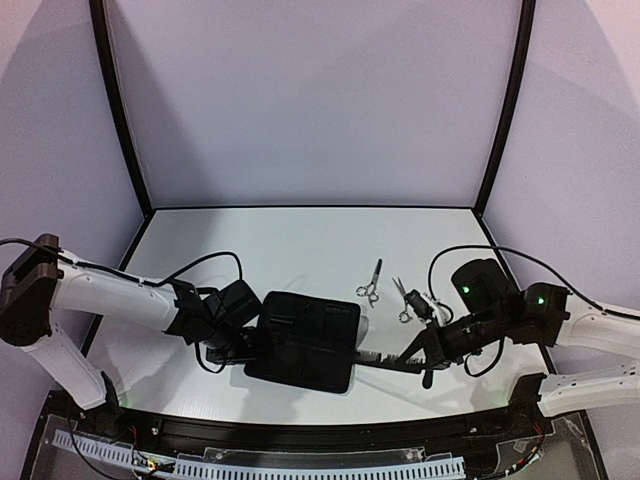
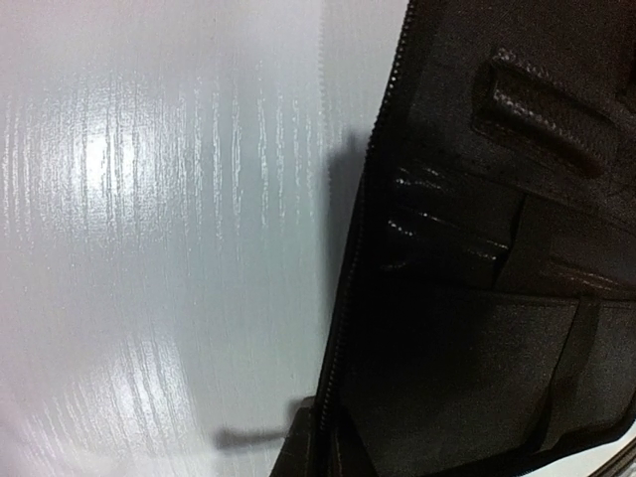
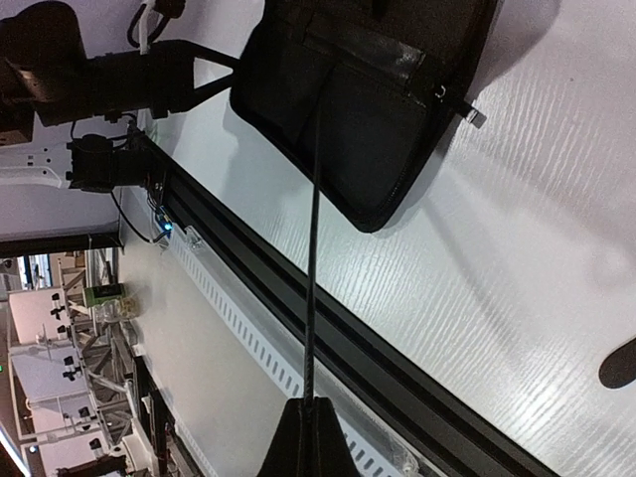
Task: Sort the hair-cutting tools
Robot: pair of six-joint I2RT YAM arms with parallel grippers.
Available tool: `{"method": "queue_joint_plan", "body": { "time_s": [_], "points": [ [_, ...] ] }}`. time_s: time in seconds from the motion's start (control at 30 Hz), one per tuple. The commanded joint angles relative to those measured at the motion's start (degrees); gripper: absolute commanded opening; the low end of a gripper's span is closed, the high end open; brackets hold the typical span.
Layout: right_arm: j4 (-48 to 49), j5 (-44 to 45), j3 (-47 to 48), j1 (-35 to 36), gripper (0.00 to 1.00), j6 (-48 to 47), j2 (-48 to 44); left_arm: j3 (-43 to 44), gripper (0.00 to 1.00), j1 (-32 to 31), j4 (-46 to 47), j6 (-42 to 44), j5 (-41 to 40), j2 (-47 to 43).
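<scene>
My right gripper (image 3: 310, 405) clamps a comb (image 3: 314, 248), bottom centre, reaching the case (image 3: 368, 109). Scissors (image 1: 371, 283) and a second pair (image 1: 402, 298) lie right of centre. My left gripper (image 1: 240, 345), beside the case: I cannot tell how open.

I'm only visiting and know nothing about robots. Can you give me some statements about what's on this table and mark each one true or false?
1. Two pairs of scissors lie on the table, outside the case. True.
2. The right gripper grips a comb. True.
3. The case is zipped shut. False: it lies open, with its inner pockets showing.
4. The left gripper holds scissors. False: it sits at the case's left edge, and both pairs lie loose on the table.
</scene>
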Motion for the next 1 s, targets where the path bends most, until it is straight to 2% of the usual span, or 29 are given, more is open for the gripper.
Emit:
{"method": "queue_joint_plan", "body": {
  "time_s": [0.0, 0.33, 0.73, 0.87, 0.97],
  "points": [
    [8.64, -5.31, -2.98, -0.26, 0.00, 4.77, 2.67, -2.31, 0.01, -2.35, -7.25, -2.44, -0.90, 5.65],
    [18.57, -10.55, -5.73, -3.20, 0.00, 12.07, 13.67, -3.49, 0.01, -5.06, -3.39, -4.36, -0.83, 7.35],
    [13.69, -23.07, -3.11, -6.11, 0.00, 6.53, 23.88, -5.03, 0.01, -5.46, 0.39, -4.58, -0.87, 5.80],
    [12.12, -23.19, -1.80, -6.13, 0.00, 4.41, 26.54, -5.31, 0.01, -5.56, 1.03, -4.60, -0.64, 5.41],
    [11.28, -19.74, -0.75, -6.12, 0.00, 4.10, 28.20, -5.87, 0.01, -5.94, 2.05, -5.44, -0.41, 5.20]
  ]
}}
